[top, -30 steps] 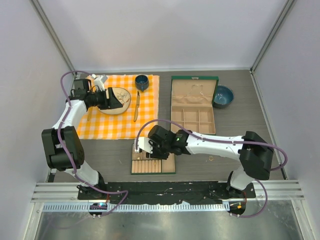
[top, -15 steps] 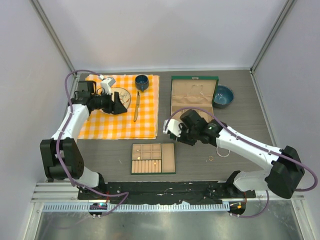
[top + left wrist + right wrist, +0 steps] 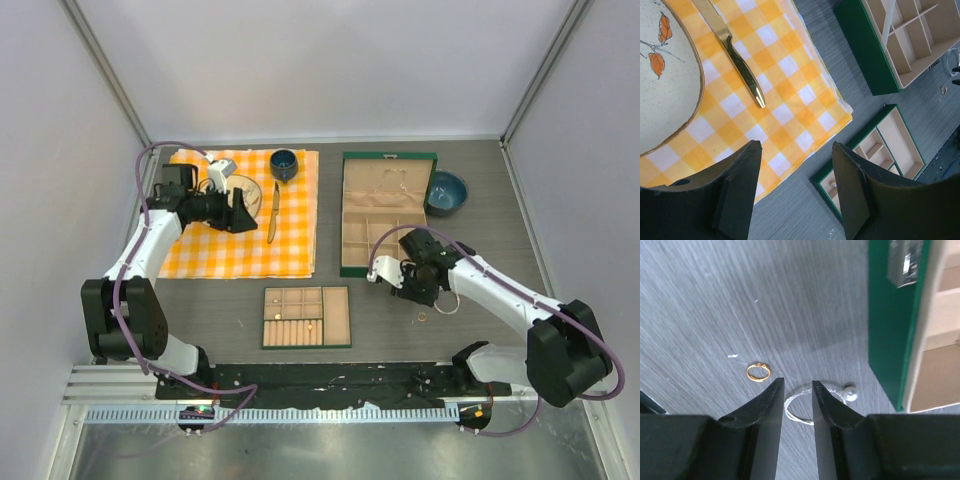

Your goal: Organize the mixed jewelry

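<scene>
The loose jewelry lies on the grey table in front of the open tan jewelry box [image 3: 385,215]. In the right wrist view I see a small gold ring [image 3: 759,373], a thin silver bracelet loop [image 3: 799,405] and a pale pearl stud [image 3: 850,394]. My right gripper [image 3: 796,382] hangs just above the bracelet loop with its jaws a narrow gap apart and nothing between them. In the top view, the right gripper [image 3: 428,293] is beside the ring [image 3: 422,317]. My left gripper [image 3: 795,145] is partly open and empty over the checkered cloth, by the plate.
A small green-rimmed tan compartment tray [image 3: 305,289] sits at the front centre, with a tiny piece inside [image 3: 834,185]. On the orange checkered cloth [image 3: 240,255] are a plate [image 3: 665,85], a gold-handled knife [image 3: 272,212] and a blue cup [image 3: 284,163]. A blue bowl [image 3: 445,192] stands right of the box.
My right arm swung from over the small compartment tray to the right, down to the loose jewelry by the box. My left gripper shifted slightly right over the cloth.
</scene>
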### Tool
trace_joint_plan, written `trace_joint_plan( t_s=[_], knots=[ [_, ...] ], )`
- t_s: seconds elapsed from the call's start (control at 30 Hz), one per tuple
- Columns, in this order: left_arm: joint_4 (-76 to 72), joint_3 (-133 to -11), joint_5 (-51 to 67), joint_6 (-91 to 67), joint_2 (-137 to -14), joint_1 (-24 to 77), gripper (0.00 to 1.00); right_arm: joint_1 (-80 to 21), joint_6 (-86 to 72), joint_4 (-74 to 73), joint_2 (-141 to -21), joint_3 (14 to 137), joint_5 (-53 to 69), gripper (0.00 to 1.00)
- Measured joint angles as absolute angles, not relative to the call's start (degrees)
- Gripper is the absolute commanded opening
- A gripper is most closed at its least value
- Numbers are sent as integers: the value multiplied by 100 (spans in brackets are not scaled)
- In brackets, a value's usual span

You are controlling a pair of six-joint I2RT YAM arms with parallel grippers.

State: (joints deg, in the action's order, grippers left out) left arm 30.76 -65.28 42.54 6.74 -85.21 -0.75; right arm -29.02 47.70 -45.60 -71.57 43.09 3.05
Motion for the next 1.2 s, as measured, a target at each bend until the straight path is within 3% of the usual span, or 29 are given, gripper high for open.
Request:
trace_joint_plan(
  t_s=[1.2],
  knots=[
    [3116, -6477, 4084, 799, -8569, -75, 63, -2838, 5301, -4386, -7015, 3542, 766, 32]
  ],
)
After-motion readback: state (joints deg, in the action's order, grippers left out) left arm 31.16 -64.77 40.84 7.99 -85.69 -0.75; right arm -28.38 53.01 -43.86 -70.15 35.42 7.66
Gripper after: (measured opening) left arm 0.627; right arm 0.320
